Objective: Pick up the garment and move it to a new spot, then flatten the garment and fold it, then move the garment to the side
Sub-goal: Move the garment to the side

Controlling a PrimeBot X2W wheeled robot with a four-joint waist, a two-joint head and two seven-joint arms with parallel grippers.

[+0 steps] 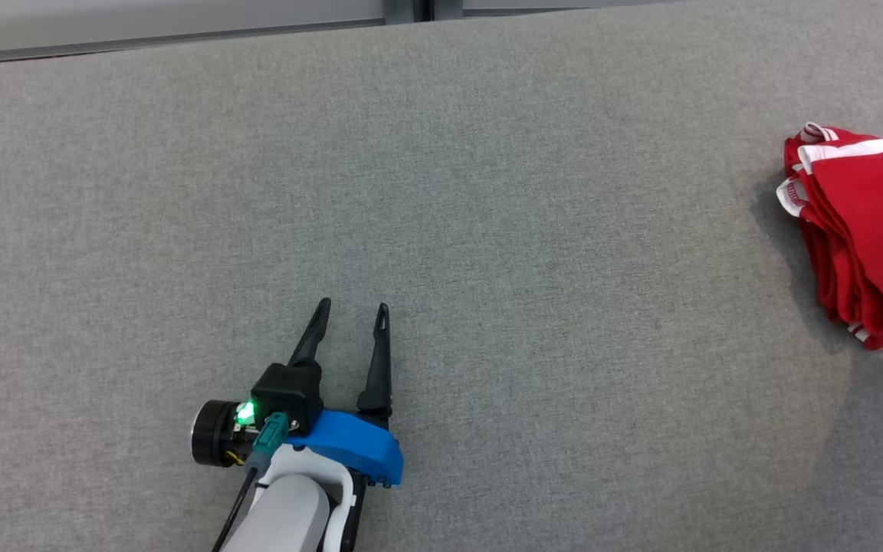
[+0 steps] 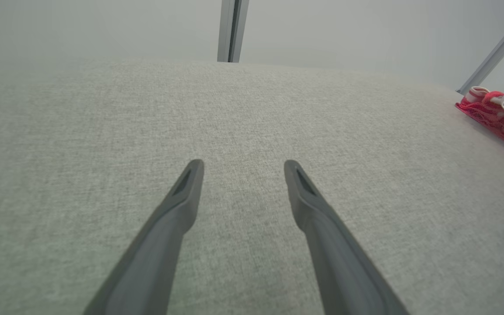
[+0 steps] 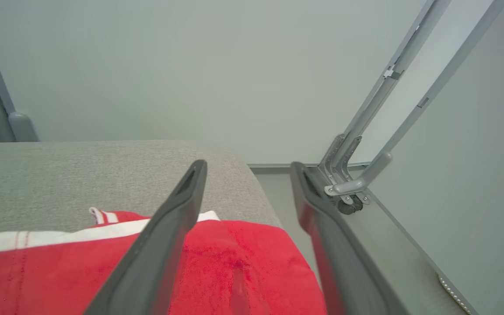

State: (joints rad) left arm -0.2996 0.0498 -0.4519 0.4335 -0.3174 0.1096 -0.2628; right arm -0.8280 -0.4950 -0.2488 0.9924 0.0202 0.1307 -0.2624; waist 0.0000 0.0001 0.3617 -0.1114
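A folded red garment with white trim (image 1: 863,230) lies at the far right edge of the grey padded surface (image 1: 441,230); it also shows at the right edge of the left wrist view (image 2: 503,113). My left gripper (image 1: 353,310) is open over bare fabric at lower centre-left, far from the garment, with nothing between its fingers (image 2: 241,168). In the right wrist view my right gripper (image 3: 247,168) is open just above the garment (image 3: 243,262), its fingers spread and holding nothing.
The surface's right edge (image 3: 260,192) drops to the floor beside the garment. A grey metal frame with a caster (image 3: 348,192) stands there by a pale wall. A vertical post (image 2: 231,30) rises behind the far edge.
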